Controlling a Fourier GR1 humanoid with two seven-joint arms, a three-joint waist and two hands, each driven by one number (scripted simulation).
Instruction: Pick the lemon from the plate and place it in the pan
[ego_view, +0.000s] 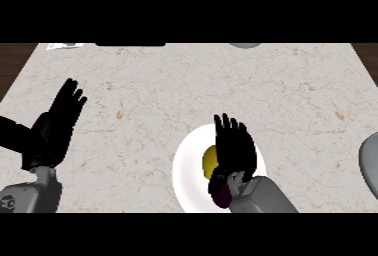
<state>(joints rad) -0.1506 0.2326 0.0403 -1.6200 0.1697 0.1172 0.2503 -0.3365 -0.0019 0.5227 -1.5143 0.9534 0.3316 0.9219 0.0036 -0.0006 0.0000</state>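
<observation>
At the lower edge of the head view, two grey forearms are seen coming in, one at the left corner and one just right of centre. The right robot hand (235, 150) is held over the white plate (186, 165), its fingers straight and pointing away from the robot, so that it is open and nothing is gripped. Much of the plate's right half is hidden by this hand. The lemon (210, 158) is seen lying on the plate, as a yellow patch showing just at the left side of the hand; the rest of it is covered, and whether it is touched by the hand cannot be told. A dark purple shape (220, 198) is glimpsed on the plate below the hand, beside the wrist; what it is cannot be made out.

The left robot hand (59, 120) is shown well apart at the left side, open, fingers straight and raised, at rest above the bench (221, 85).

At the right edge, level with the plate, a grey curved rim (369, 160) is partly cut off by the view. Along the far edge of the pale marbled bench, a dark flat object (130, 44), a small white item (65, 46) and a grey rounded thing (245, 45) are partly seen.
</observation>
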